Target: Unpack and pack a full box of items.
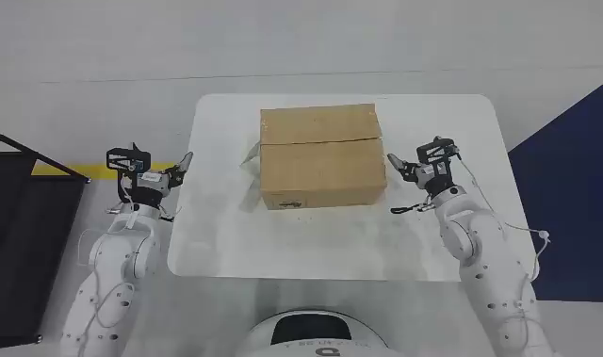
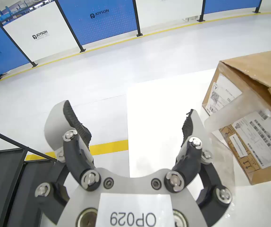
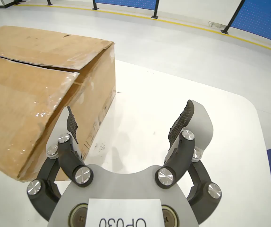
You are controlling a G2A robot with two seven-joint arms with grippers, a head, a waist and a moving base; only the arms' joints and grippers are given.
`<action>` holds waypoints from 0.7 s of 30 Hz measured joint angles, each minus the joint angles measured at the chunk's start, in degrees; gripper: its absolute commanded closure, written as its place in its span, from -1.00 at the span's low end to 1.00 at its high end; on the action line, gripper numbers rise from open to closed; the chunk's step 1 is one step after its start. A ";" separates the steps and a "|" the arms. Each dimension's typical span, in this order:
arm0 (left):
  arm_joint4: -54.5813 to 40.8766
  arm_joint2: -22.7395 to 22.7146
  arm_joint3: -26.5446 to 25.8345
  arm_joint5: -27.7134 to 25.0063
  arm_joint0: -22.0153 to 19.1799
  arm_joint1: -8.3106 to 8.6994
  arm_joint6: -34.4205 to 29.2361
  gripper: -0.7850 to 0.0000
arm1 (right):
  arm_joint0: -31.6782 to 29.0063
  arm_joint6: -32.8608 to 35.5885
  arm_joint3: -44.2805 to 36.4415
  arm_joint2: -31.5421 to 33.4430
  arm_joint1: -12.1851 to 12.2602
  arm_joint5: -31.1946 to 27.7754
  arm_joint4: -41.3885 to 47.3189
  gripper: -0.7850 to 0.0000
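A closed cardboard box (image 1: 322, 157) sits on the white table (image 1: 236, 253) at the centre of the top view. Unpacking looks to be at its very start, as the top flaps (image 3: 31, 48) lie shut along a central seam and nothing has come out. The left gripper (image 2: 128, 108), at the frame's left by the table edge, and the right gripper (image 3: 129, 105), at the frame's right just beside the box, both have their jaws spread wide and grip nothing. The next move likely calls for lifting a flap. The seam looks untaped, though clear film (image 2: 220, 121) at the box's end leaves that uncertain.
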 measured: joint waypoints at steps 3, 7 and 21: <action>0.00 0.00 0.00 0.00 0.00 0.00 0.00 -1.00 | 1.09 0.91 0.58 -1.07 -0.15 0.49 -0.63 -1.00; 0.00 0.00 0.00 0.00 0.00 0.00 0.00 -1.00 | 2.38 1.79 1.25 -2.02 -0.26 0.50 -1.41 -1.00; 0.00 0.00 0.00 0.00 0.00 0.00 0.00 -1.00 | 0.12 0.66 -1.98 1.46 0.33 -12.05 8.19 -1.00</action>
